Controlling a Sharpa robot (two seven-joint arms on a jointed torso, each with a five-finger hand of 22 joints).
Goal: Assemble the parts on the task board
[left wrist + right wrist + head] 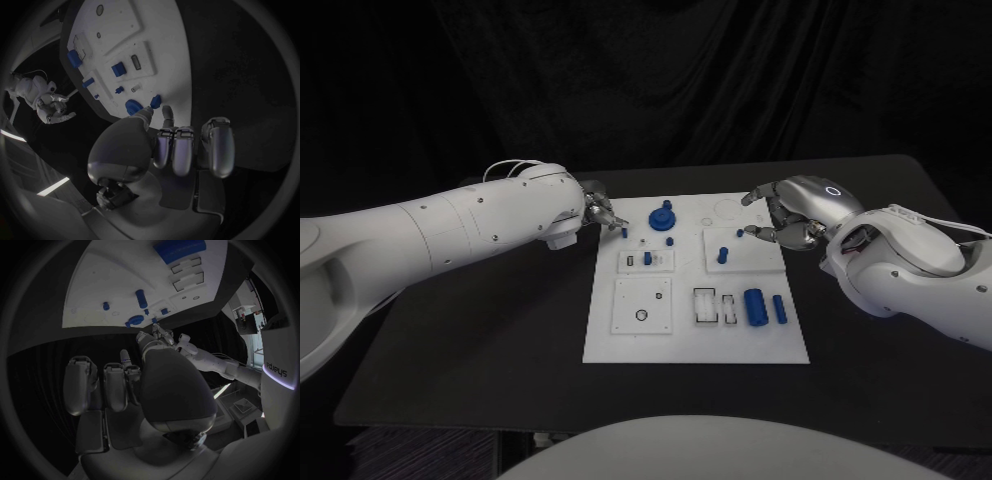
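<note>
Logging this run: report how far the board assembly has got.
Partly done: several blue parts stand on the task board, including the round blue part. In hand: nothing; the left hand is just above a small blue part at the board's edge; the right hand hovers. Left: two blue cylinders lying loose.

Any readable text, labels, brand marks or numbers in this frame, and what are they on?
"sharpa": dark lettering running upside down on a white panel at the rim of the right wrist view; letters are small and only roughly legible.
Task board: no readable text; only outlines and slots.
Left hand, right hand: no markings legible.
</note>
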